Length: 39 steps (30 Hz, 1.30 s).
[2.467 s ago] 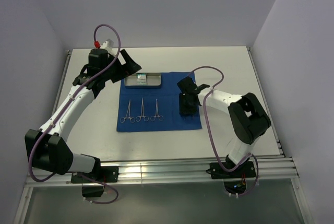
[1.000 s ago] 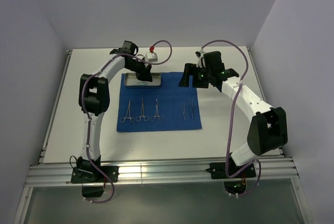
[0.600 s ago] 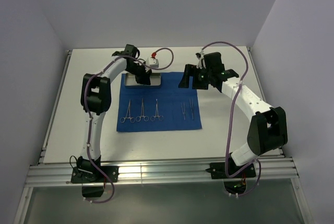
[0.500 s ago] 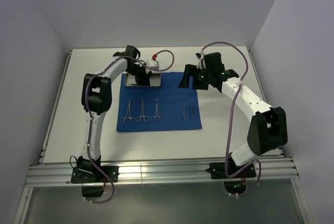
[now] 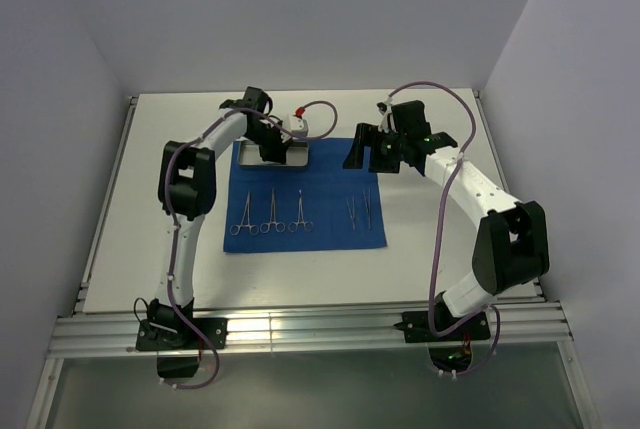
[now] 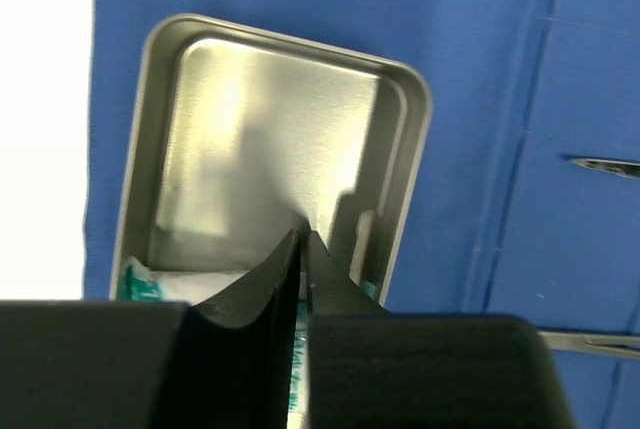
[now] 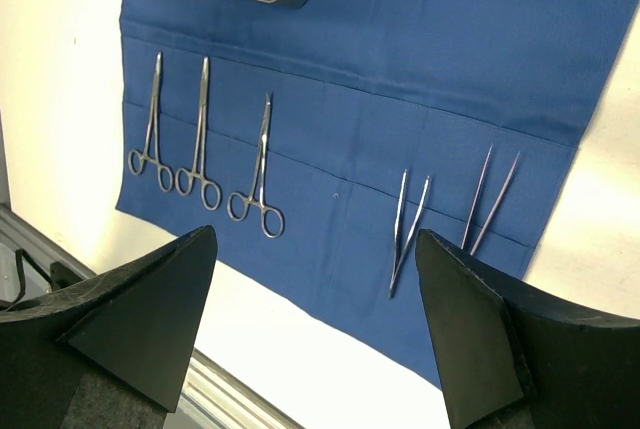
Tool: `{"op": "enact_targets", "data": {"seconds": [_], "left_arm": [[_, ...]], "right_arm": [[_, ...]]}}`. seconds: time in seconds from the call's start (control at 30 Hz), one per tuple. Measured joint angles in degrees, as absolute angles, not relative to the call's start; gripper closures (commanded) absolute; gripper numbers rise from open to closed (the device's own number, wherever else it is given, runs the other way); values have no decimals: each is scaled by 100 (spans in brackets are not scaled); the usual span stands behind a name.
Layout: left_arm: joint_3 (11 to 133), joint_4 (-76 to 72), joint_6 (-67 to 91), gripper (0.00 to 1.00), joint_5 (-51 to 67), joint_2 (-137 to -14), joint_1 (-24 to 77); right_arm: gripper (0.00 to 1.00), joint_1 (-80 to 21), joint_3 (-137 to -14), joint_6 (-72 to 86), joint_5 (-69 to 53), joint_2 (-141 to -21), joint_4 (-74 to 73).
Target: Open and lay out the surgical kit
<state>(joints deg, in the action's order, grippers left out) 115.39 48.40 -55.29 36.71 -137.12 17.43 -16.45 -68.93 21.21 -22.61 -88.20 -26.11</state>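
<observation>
Across the white table (image 5: 150, 199) in the overhead view, the blue cloth (image 5: 330, 184) lay spread flat, with the steel tray (image 5: 296, 155) on its far left corner. Three ring-handled clamps (image 5: 270, 211) lay side by side on the left half of the cloth, rings toward the near edge. Two tweezers (image 5: 358, 209) lay to their right, close to each other and apart from the clamps. The left gripper (image 5: 270, 145) reached down into the tray, while the right gripper (image 5: 366, 153) hovered above the cloth's far right part, clear of everything. From the left wrist, the two black fingers (image 6: 250, 299) were clenched together, their tips meeting over the shiny tray floor. The small white-green packet (image 6: 140, 281) lay at the near end of the tray, partly under the fingers. A pale sliver showed in the slit between the fingers, but they were closed on nothing, with the packet lying beneath them. Blue cloth surrounded the tray, and two steel instrument tips poked in at the right edge. From the right wrist, the fingers (image 7: 150, 319) stood spread wide apart, released and holding nothing. Below and between them the cloth showed its fold lines, with the three clamps on the left and the two tweezers on the right. One rounded corner of the tray lay at the top left, with the left gripper's dark body over it.
</observation>
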Motion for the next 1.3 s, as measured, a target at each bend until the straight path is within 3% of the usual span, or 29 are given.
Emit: {"op": "enact_targets", "data": {"seconds": [0.4,0.67,0.8,0.93,1.1,1.3], "left_arm": [[11365,4372,-5387,78,3774,-13605,1745],[11487,4134,-5133,78,4005,-12742,1623],[11601,4163,-5026,70,3924,-12551,1498],[11207,3903,-4180,62,3577,-12547,1413],[9810,3046,-2630,50,3081,-12280,1389],[9150,2305,-631,51,1922,-11867,1406]], "right_arm": [[13,-1645,-6893,2141,-2370,-8827,-2611],[12,-1638,-6893,2137,-2429,-8827,-2611],[12,-1634,-6893,2141,-2425,-8827,-2613],[12,-1634,-6893,2161,-2410,-8827,-2613],[12,-1634,-6893,2163,-2383,-8833,-2613],[12,-1634,-6893,2163,-2359,-8879,-2615]]}}
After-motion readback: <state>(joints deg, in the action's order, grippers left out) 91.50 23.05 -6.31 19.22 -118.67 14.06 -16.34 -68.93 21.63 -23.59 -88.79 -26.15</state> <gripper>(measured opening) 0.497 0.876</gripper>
